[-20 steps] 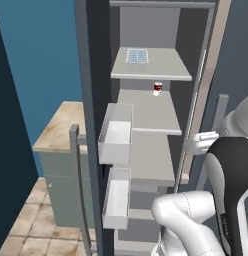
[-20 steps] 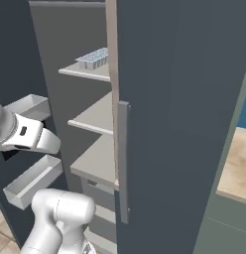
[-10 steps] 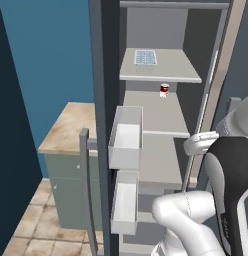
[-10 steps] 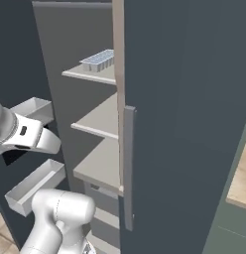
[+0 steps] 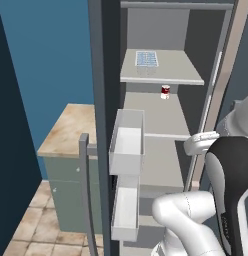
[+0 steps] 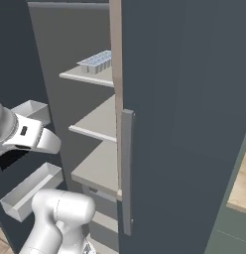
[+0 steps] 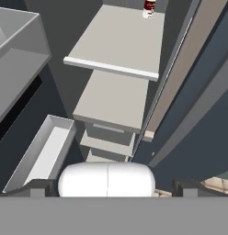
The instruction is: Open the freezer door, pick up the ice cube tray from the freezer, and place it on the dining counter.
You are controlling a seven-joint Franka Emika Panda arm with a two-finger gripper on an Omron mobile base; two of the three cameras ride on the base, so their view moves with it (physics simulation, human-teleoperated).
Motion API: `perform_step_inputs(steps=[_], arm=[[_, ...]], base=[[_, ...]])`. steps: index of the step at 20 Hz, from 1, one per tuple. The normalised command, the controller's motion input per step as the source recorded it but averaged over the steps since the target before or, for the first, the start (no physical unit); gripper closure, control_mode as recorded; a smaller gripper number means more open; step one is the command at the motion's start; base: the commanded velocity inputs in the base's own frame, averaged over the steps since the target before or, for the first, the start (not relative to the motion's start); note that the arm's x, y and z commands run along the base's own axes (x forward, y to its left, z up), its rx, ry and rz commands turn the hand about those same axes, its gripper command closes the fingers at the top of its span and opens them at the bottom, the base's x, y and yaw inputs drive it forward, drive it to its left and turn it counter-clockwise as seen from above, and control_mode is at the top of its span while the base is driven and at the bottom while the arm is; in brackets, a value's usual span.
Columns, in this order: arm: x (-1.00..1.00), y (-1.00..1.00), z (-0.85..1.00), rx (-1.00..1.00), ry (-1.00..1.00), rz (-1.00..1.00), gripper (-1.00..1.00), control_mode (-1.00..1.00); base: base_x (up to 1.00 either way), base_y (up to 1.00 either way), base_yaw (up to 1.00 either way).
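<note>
I see the freezer (image 5: 161, 130) standing open, with the freezer door (image 5: 103, 100) swung out to the left and its pale bins (image 5: 127, 141) facing the shelves. The ice cube tray (image 5: 146, 59) lies flat on the top shelf (image 5: 166, 75), near the back. A small red-and-white can (image 5: 165, 92) stands on the shelf below it. My claw (image 7: 109, 186) is open wide and holds nothing; it hangs low in front of the lower shelves, well apart from the tray.
</note>
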Motion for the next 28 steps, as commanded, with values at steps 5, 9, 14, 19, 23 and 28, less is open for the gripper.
perform_step_inputs(steps=[5, 9, 14, 19, 23, 28], arm=[[0.0, 0.0, 0.0, 0.0, 0.0, 0.0, -1.0, 1.0], [0.0, 0.0, 0.0, 0.0, 0.0, 0.0, -1.0, 1.0], [0.0, 0.0, 0.0, 0.0, 0.0, 0.0, -1.0, 1.0], [0.0, 0.0, 0.0, 0.0, 0.0, 0.0, -1.0, 1.0], [0.0, 0.0, 0.0, 0.0, 0.0, 0.0, -1.0, 1.0], [0.0, 0.0, 0.0, 0.0, 0.0, 0.0, -1.0, 1.0]], base=[[0.32, 0.2, 0.0], [0.38, 0.24, 0.0], [0.37, 0.4, 0.0], [0.42, 0.42, -0.01], [0.55, 0.3, -0.01], [0.45, 0.13, 0.0]])
